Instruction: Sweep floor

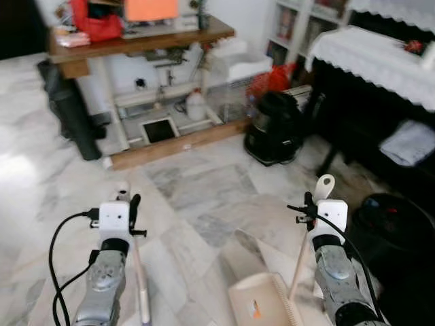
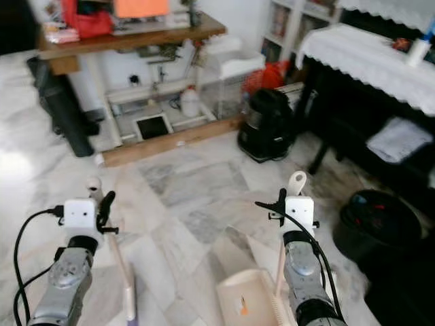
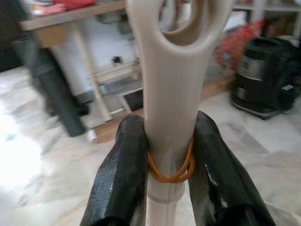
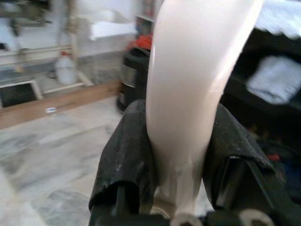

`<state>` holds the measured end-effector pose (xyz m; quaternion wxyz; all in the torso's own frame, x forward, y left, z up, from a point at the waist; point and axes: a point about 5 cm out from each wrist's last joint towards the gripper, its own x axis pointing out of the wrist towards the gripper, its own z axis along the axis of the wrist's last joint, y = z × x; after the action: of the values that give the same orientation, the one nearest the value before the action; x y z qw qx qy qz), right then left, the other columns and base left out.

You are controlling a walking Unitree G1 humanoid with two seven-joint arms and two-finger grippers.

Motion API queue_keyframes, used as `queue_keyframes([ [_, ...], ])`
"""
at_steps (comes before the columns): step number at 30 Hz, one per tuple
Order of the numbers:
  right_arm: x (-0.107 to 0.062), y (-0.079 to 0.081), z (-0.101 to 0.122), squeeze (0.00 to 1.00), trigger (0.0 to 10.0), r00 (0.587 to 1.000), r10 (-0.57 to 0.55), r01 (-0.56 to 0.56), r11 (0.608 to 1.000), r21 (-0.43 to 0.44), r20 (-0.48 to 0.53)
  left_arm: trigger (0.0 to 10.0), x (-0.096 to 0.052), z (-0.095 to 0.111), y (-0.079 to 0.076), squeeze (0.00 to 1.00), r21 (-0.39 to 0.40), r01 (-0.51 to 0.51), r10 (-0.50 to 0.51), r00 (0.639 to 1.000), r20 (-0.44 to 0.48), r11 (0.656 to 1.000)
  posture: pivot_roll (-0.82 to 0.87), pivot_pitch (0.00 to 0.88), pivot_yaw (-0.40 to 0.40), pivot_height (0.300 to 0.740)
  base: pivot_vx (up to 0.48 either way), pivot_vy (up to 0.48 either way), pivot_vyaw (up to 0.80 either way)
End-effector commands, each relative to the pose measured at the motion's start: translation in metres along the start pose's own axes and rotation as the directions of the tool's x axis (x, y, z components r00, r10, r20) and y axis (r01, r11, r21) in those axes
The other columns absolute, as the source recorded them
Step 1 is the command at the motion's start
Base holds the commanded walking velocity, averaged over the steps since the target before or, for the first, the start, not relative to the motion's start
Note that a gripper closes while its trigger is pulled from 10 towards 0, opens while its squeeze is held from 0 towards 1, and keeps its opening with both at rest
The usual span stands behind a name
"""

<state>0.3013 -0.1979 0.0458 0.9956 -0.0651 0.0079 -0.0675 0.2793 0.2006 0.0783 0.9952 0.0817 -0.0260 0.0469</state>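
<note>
The dustpan (image 1: 262,305) sits low on the marble floor (image 1: 197,183) just beside the right arm, its cream handle (image 4: 188,94) clamped between the right gripper's (image 4: 181,155) fingers. The left gripper (image 3: 169,155) has its fingers closed on the broom (image 1: 139,285) handle, which carries an orange rubber band (image 3: 170,170). Ahead stand a wooden table (image 1: 136,44) and a black vacuum (image 1: 275,129).

Bright daylight glares white off the marble floor (image 1: 20,170) at the robot's left. Everything looks soft; wrist views blur behind the near handles
</note>
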Motion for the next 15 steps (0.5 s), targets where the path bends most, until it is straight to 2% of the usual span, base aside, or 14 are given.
queue_keyframes([
  [1,0.0025,-0.007,0.0034,0.0,10.0,1.0,-0.018,0.018,1.0,-0.014,0.013,10.0,0.0037,0.0084,-0.0066,0.0,0.001,0.023,-0.023,0.999,0.046,1.0,0.13,0.0,0.007,0.74,0.0,0.0,-0.8],
  [15,0.0031,-0.0071,0.0037,0.0,10.0,1.0,-0.019,0.019,1.0,-0.016,0.012,10.0,0.0034,0.0085,-0.0062,0.0,0.012,0.021,-0.022,0.999,0.048,1.0,0.13,0.0,0.005,0.74,0.0,0.0,-0.8],
])
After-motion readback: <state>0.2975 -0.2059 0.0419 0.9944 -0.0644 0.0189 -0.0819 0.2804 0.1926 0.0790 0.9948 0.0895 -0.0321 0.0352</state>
